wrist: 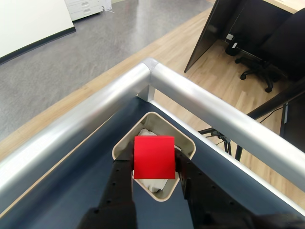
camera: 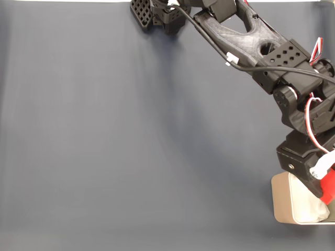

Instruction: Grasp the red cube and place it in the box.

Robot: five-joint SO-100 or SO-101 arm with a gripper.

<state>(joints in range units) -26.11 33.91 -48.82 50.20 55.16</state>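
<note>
The red cube is clamped between my two black fingers in the wrist view, and my gripper is shut on it. Directly beneath it lies the beige box with a white lining, near the table's corner. In the fixed view the cube peeks out at the right edge under the arm's wrist, above the box at the bottom right. My gripper hangs over the box's opening, and the arm hides part of the box.
A dark blue cloth covers the table. A silver metal rail runs along the table's two edges right beside the box. Beyond the rail are a wooden floor and an office chair. The arm's base sits at the top.
</note>
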